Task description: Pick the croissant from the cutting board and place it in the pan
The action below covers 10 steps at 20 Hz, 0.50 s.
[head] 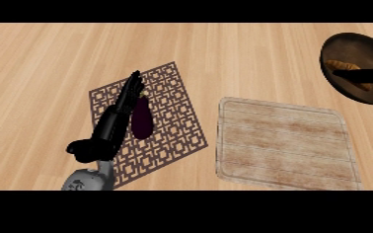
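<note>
The croissant [341, 65] lies inside the dark round pan [344, 86], which is cut off by the right edge of the head view. A dark strip, possibly part of my right hand [358, 75], crosses over the croissant; too little of it shows to read its fingers. The light wooden cutting board [287, 148] sits at the lower right with nothing on it. My left hand [111, 128] rests open at the lower left, fingers straight and pointing away from me, far from both board and pan.
A brown patterned mat [171, 103] lies left of the board, under my left hand. A dark purple eggplant [141, 119] lies on it, right beside the left hand's fingers. Bare wooden counter [241, 54] stretches across the back.
</note>
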Tool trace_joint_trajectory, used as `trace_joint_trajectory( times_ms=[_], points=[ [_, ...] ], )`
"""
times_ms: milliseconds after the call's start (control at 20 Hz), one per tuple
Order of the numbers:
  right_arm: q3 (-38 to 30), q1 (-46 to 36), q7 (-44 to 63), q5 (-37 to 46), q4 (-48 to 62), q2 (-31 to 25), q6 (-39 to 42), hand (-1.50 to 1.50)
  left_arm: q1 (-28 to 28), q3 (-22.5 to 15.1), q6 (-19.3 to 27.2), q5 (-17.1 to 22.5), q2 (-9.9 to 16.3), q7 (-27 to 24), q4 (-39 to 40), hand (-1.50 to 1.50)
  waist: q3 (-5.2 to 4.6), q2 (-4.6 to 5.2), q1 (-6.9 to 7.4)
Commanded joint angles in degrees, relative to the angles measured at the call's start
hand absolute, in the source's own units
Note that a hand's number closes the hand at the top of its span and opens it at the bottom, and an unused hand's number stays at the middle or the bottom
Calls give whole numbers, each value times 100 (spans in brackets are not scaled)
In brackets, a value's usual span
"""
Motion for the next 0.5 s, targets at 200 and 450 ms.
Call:
trace_joint_trajectory(
  times_ms=[200,450],
  points=[
    [-777,156,-441,-804,218,-567,1220,-150,69,87,19,21,82,13,-51,0,-11,-62,-161],
    [-1026,453,-652,-1117,385,-902,2534,-150,189,141,100,24,19,-114,87,0,-19,-101,-281]
  ],
)
